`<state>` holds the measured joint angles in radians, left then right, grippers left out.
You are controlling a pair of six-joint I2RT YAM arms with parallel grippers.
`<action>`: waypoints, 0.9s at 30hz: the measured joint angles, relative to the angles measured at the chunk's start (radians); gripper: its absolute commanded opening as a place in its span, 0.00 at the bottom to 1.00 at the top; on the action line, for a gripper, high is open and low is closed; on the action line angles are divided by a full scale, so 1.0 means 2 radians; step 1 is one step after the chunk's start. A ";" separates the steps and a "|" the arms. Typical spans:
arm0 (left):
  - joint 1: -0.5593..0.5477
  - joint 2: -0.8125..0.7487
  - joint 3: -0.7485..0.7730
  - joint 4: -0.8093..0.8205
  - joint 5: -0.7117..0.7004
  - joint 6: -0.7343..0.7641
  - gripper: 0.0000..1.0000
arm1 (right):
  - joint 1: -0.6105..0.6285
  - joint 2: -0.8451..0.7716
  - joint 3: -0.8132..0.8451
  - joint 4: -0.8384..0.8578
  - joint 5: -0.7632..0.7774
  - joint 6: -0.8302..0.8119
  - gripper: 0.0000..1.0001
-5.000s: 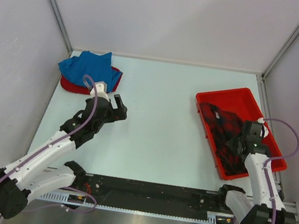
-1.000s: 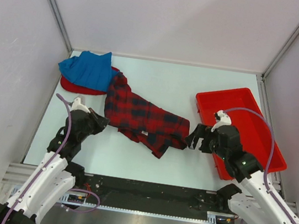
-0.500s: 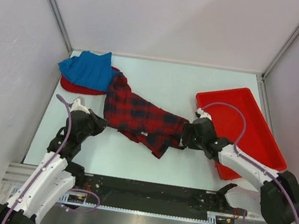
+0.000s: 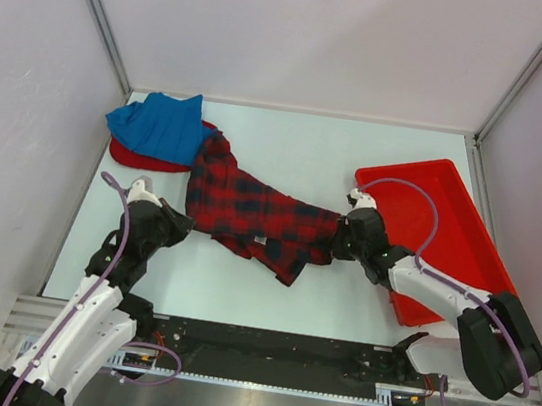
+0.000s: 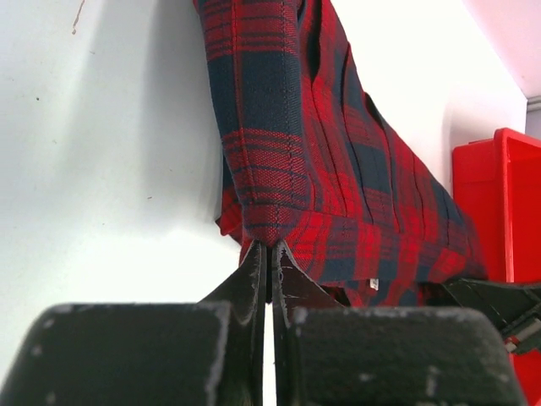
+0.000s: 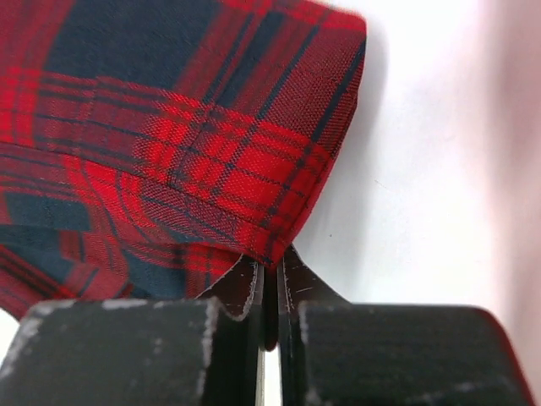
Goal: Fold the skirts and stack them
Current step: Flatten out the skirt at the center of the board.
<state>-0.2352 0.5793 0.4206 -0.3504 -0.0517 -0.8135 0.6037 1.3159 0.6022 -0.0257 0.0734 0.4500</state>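
The red-and-navy plaid skirt (image 4: 254, 216) lies spread and rumpled across the middle of the table. My left gripper (image 4: 185, 219) is shut on its left corner; in the left wrist view the plaid skirt (image 5: 296, 144) runs away from the pinched corner at my left gripper (image 5: 269, 247). My right gripper (image 4: 339, 235) is shut on the skirt's right edge; in the right wrist view the plaid skirt (image 6: 169, 127) has its hem caught in my right gripper (image 6: 269, 266). At the back left the bright blue skirt (image 4: 158, 123) lies on top of the red skirt (image 4: 136, 157).
A rigid red plastic tray (image 4: 439, 232) stands at the right, just behind my right arm; its corner (image 5: 507, 194) shows in the left wrist view. Grey walls close in the table at the back and both sides.
My right gripper moved left from inside the tray to the plaid skirt's right edge and shut on it. Five seconds ago the skirt lay in the tray. The left gripper has moved down and sideways and shut.
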 measured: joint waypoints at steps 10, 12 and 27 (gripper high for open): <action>0.000 0.126 0.071 0.035 -0.036 -0.012 0.00 | -0.043 -0.038 0.006 0.051 -0.040 -0.014 0.00; 0.005 0.182 0.125 0.046 -0.039 -0.007 0.00 | -0.062 -0.026 0.032 0.061 -0.057 -0.019 0.00; 0.042 0.501 0.855 -0.043 -0.024 0.142 0.00 | -0.123 0.101 0.526 0.062 -0.134 -0.097 0.00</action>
<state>-0.1516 1.5814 2.1300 -0.4374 -0.1005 -0.5304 0.3580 1.5173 1.6543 0.0978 -0.1936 0.2565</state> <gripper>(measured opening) 0.011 0.036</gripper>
